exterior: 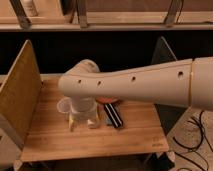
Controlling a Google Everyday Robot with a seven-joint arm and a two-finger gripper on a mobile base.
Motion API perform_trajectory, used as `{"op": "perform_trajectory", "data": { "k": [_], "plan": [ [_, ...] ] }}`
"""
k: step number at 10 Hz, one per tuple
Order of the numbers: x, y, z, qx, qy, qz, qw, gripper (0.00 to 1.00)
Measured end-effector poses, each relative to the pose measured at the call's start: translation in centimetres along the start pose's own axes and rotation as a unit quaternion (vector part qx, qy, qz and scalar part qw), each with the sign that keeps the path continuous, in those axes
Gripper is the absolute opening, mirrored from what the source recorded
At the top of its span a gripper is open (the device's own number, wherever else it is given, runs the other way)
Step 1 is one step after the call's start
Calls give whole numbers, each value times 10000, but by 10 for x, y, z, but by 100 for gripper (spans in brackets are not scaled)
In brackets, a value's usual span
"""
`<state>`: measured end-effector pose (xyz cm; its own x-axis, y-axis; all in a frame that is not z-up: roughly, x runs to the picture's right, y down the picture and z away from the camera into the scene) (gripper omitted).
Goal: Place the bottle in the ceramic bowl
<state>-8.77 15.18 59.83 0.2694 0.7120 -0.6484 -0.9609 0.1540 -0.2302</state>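
Note:
My arm sweeps in from the right and bends down over the wooden table (135, 135). The gripper (82, 119) hangs below the wrist, high over the table's middle left. A pale shape below the gripper looks like the bottle (93, 120), mostly covered by the wrist. Only a strip of the orange-red ceramic bowl (107, 100) shows, just right of the gripper and behind it, under the arm.
A translucent plastic cup (63, 105) stands just left of the gripper. A dark flat oblong object (114, 116) lies just right of it. An upright wooden panel (19, 97) lines the table's left side. A dark upright panel stands to the right.

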Motion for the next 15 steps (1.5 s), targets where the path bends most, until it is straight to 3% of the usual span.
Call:
{"op": "perform_trajectory", "data": {
  "k": [2, 4, 6, 7, 8, 9, 11, 12, 14, 15],
  "plan": [
    [-5, 6, 2, 4, 6, -75, 10000, 65],
    [-21, 52, 12, -70, 11, -542, 9985, 65],
    [-33, 109, 28, -74, 15, -1095, 9940, 65],
    [-43, 131, 35, 36, -57, -1267, 9919, 65],
    [-55, 137, 38, 161, -185, -1267, 9916, 65],
    [-72, 139, 37, 288, -367, -1087, 9930, 65],
    [-118, 119, 24, 427, -857, -126, 9953, 65],
    [-134, 108, 16, 402, -1055, 305, 9931, 65],
    [-162, 81, 1, 343, -1403, 1140, 9829, 65],
    [-166, 76, -2, 331, -1466, 1291, 9802, 65]
  ]
}}
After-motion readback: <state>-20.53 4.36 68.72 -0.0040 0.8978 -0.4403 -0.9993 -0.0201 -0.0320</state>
